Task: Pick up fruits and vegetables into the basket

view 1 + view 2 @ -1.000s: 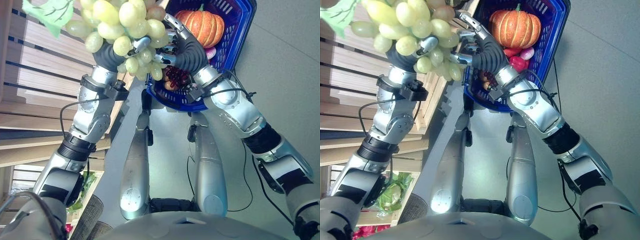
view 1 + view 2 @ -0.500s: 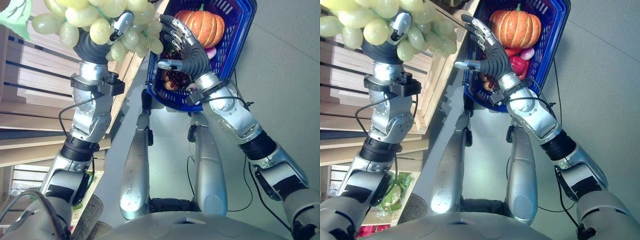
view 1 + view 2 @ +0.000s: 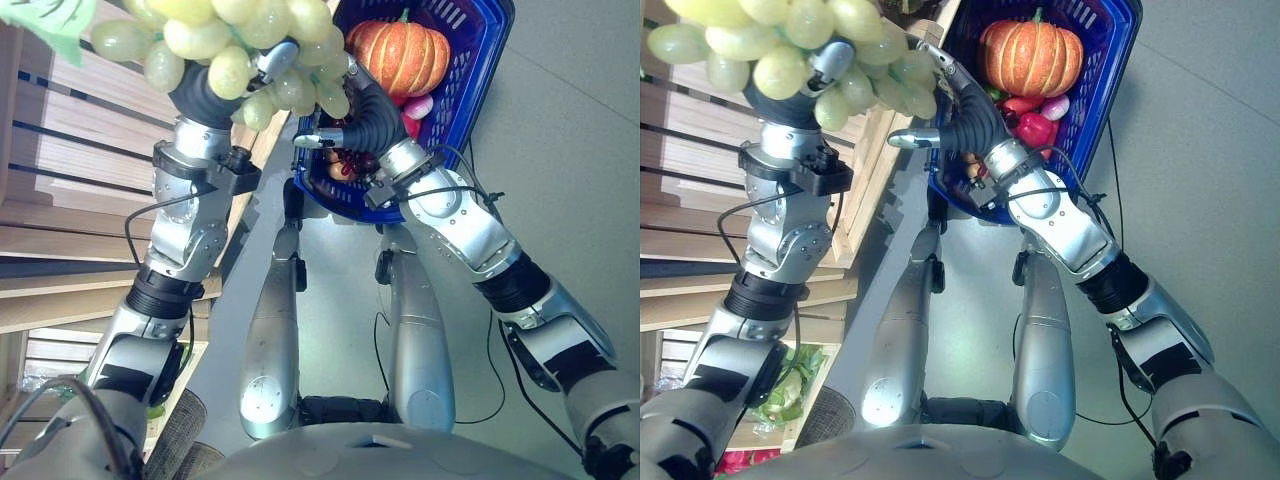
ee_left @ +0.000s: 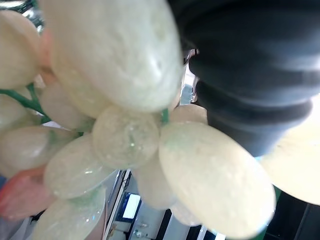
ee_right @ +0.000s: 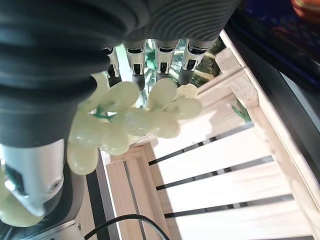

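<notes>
Left hand [image 3: 215, 95] raised, fingers curled round green grapes [image 3: 240, 30], beside wooden crate [image 3: 875, 150]. Right hand [image 3: 365, 110] just beside bunch, fingers straight, thumb out, holding nothing. Blue basket [image 3: 470, 70] holds pumpkin [image 3: 400, 52]. No legible writing.

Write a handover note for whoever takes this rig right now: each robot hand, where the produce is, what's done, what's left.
Left robot hand: curled round the green grape bunch, held high beside the wooden crate.
Right robot hand: open, fingers straight, up against the bunch's lower grapes.
Blue basket: on the floor, already holding a pumpkin and some red produce.
Left: move the grapes over the basket and release them.
</notes>
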